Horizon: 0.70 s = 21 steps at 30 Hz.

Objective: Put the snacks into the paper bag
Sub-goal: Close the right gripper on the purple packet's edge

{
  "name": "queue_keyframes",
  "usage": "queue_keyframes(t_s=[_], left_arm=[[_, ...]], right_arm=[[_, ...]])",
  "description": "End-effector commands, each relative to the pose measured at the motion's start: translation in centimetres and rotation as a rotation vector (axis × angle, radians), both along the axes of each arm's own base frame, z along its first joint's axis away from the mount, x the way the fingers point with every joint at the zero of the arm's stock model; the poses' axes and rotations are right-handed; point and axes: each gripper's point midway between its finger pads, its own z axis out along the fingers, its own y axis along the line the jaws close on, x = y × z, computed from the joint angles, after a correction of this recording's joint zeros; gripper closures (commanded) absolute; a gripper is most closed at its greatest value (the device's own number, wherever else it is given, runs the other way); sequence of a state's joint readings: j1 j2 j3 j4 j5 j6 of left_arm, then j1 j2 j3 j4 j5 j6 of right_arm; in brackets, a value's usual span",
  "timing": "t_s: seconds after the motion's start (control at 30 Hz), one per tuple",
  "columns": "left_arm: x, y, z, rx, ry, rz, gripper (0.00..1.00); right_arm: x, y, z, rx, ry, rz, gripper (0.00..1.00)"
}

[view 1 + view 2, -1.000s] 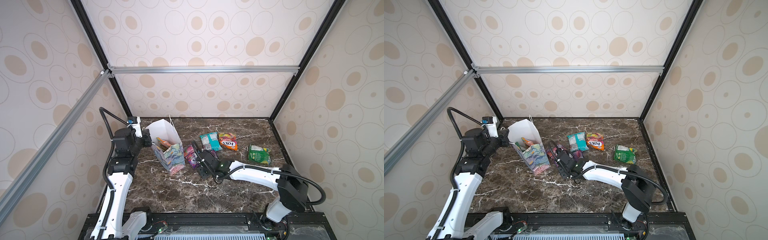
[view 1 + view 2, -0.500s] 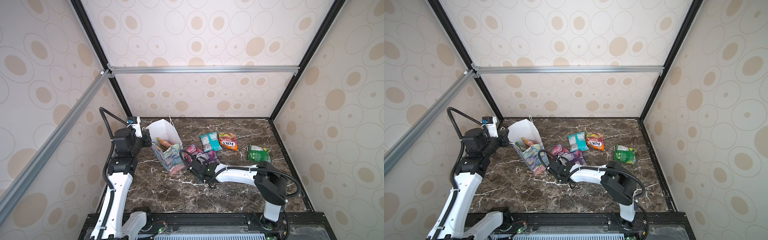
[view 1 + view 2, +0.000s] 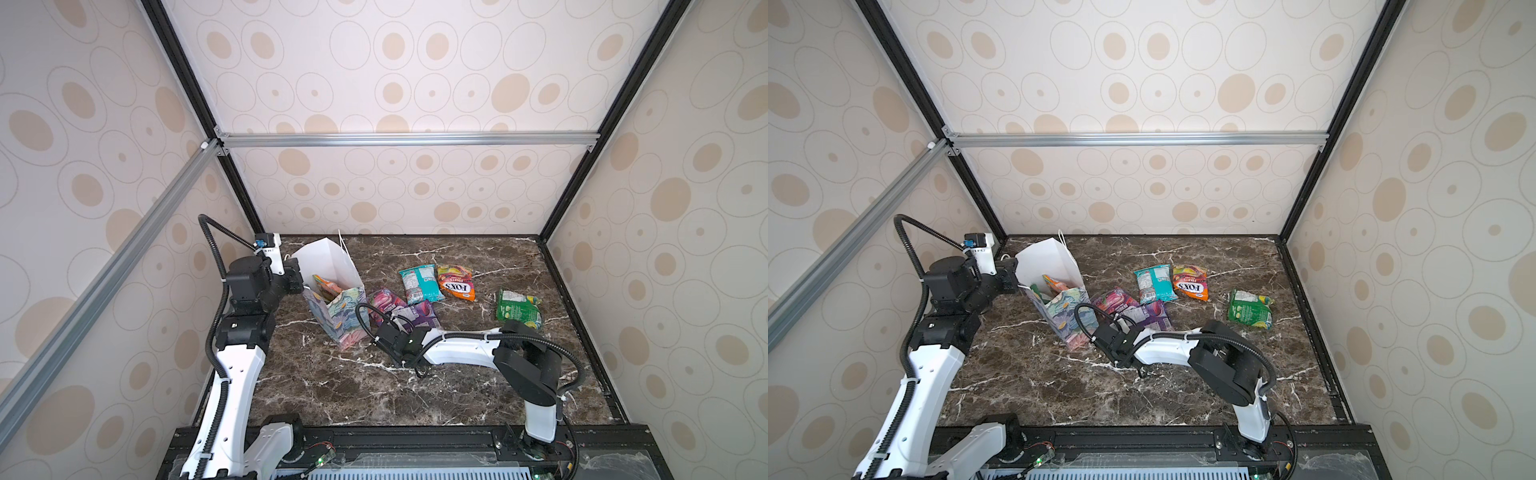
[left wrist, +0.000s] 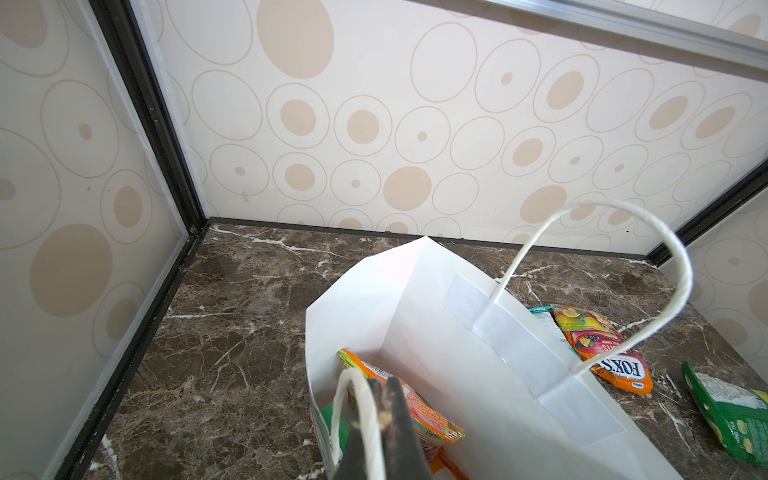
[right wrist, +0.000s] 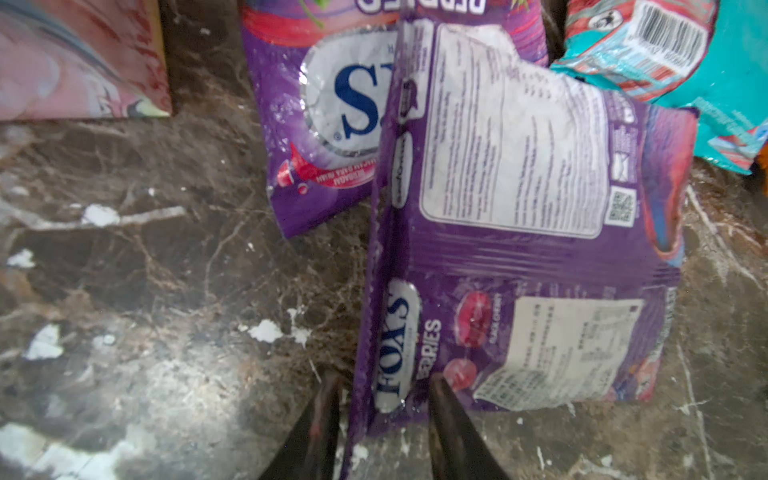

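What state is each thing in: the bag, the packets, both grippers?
Bag, upright, open, packets inside.
Left gripper, shut on the bag's handle.
Purple packet, on the table, one edge between the right jaws.
Right gripper, open, astride that edge.
Pink packet, flat, partly under the purple one.
Teal packet, flat.
Orange packet, flat.
Green packet, flat.

Orange packet (image 3: 456, 283): "FOX'S" in a white oval, upside down in a top view.
Purple packet (image 5: 519, 249): "FOX'S", "BERRIES", "BLACK CHERRY"; a QR code (image 5: 622, 206); fine print unreadable.
Second purple packet (image 5: 282, 124): large blue "S" of its logo.
Teal packet (image 5: 706, 83): a barcode (image 5: 673, 31), digits blurred.
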<state>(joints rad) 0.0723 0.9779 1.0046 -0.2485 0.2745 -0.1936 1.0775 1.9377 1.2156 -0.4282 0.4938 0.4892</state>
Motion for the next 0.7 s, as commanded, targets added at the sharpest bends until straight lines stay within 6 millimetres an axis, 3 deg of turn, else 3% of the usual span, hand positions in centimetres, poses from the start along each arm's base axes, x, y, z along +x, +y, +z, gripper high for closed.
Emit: queue_keyframes(t_s=[0.0,0.17,0.27,0.37,0.67], left_arm=[[-0.4,0.4,0.7,0.019,-0.018,0.014,1.00],[-0.4,0.4,0.7,0.019,-0.017,0.013,1.00],[-0.4,0.5,0.7,0.020,-0.019,0.014,1.00],[-0.5,0.4,0.8,0.020,-0.021,0.014,1.00],[-0.5,0.3,0.8,0.017,-0.023,0.006,1.00]], right_arm=[[0.4,-0.1,0.0,-0.018,-0.038,-0.037,0.64],[0.6,0.3,-0.1,-0.006,-0.039,-0.045,0.74],[0.7,0.1,0.0,-0.001,-0.047,-0.052,0.93],[0.6,-0.2,0.5,0.021,-0.064,-0.057,1.00],[0.3,0.0,2.5,0.137,-0.056,-0.016,1.00]])
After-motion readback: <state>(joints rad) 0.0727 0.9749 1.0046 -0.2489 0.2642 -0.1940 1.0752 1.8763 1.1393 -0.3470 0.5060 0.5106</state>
